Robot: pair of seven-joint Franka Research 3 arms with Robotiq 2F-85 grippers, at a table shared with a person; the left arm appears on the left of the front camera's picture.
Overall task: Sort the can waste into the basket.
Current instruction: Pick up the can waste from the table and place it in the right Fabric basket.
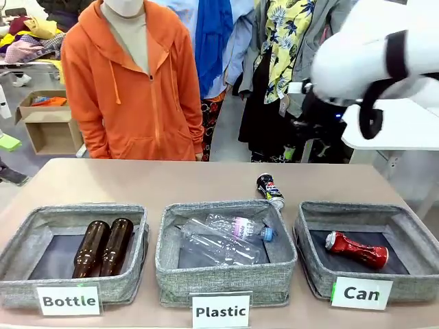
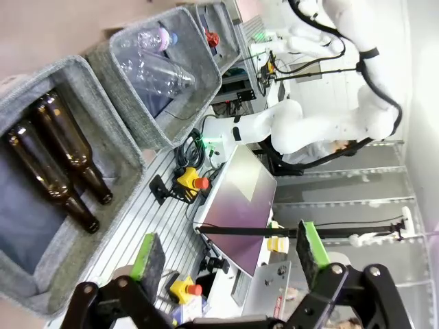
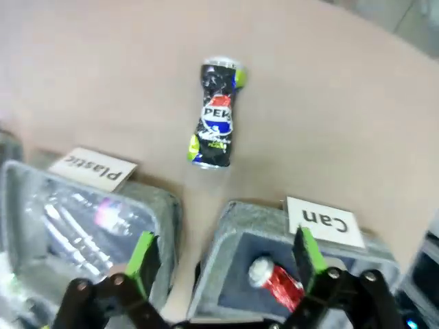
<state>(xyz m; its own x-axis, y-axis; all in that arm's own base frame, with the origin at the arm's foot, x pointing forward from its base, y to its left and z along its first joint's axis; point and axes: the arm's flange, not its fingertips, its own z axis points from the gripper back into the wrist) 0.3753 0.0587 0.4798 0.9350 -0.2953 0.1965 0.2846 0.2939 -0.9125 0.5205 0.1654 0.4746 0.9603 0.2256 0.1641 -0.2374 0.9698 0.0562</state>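
The right gripper (image 3: 223,264) hung wide open and empty above the dark can (image 3: 215,114) lying on the table (image 3: 329,103); light, dented, probably slippery, best pinched across its narrowed middle.

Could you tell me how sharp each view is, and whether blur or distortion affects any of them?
Front view: crisp except for the motion-blurred right arm, even light, crushed shiny red can clear in the grey woven "Can" basket. Left wrist view: rolled sideways, wide-angle bending, brown glass bottles sharp. Right wrist view: soft with blur, though the dark printed can on the table stays readable.
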